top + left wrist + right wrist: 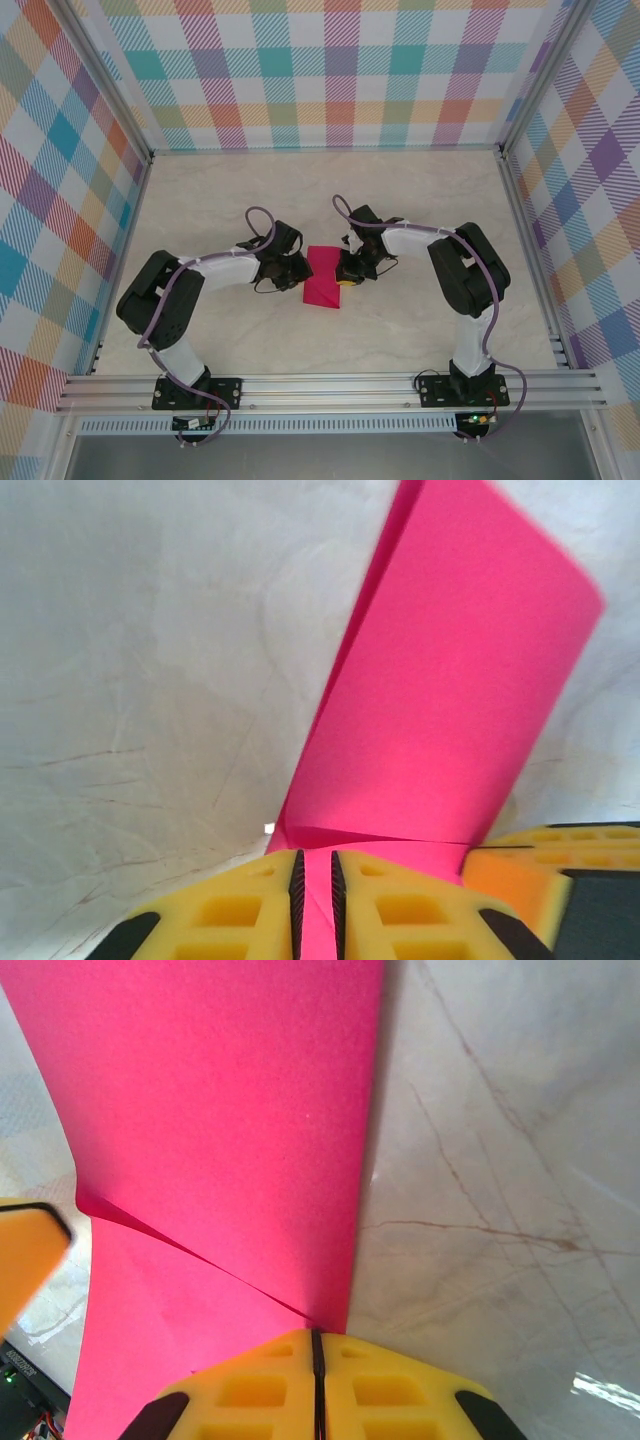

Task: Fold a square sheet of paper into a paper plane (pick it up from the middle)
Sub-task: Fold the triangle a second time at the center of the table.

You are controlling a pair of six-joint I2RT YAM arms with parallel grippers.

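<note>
the pale marbled bench (330,190) lay under the folded magenta-pink sheet of thin paper (323,278), which sat near the bench's middle with one flap standing up from a crease. at the sheet's left edge the left gripper (300,274) held its yellow fingers (250,900) nearly together, the paper showing in the narrow slit between them. at the sheet's right edge the right gripper (344,279) was pressed together on the paper's edge.

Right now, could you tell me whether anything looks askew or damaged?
The thin magenta-pink paper sheet carries a slanted fold running from its edge to the shut right claw pinching it. It looks deliberate, not damage.
</note>
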